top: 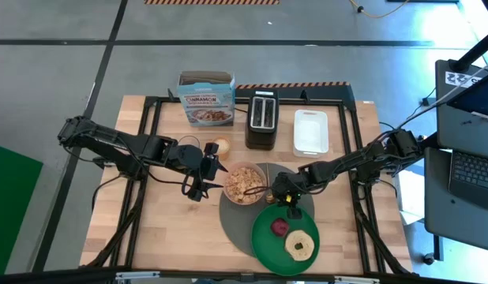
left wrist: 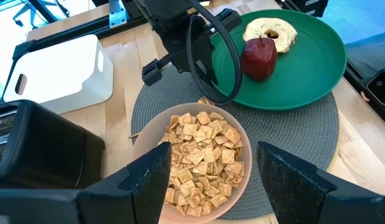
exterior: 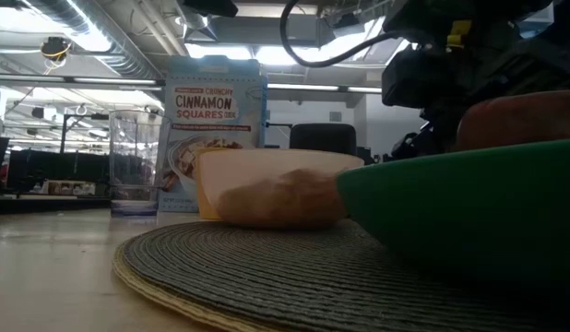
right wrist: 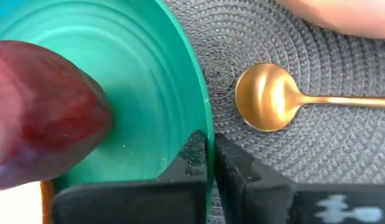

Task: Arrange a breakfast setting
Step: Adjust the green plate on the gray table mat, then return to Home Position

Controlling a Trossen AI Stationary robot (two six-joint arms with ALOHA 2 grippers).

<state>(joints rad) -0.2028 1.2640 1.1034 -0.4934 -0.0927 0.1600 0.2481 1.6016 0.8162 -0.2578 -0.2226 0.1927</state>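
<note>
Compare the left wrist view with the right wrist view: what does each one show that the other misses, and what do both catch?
Left wrist only: the bowl filled with cereal squares, the bagel on the plate, the white tray, and the open left gripper before the bowl.
Right wrist only: the gold spoon lying on the placemat, and the right gripper shut at the plate's rim, holding nothing.
Both: the green plate, the red apple and the grey placemat.

Right gripper (right wrist: 208,158) reaches in low with jaws pinched together; left gripper (left wrist: 211,171) hovers, jaws apart.
</note>
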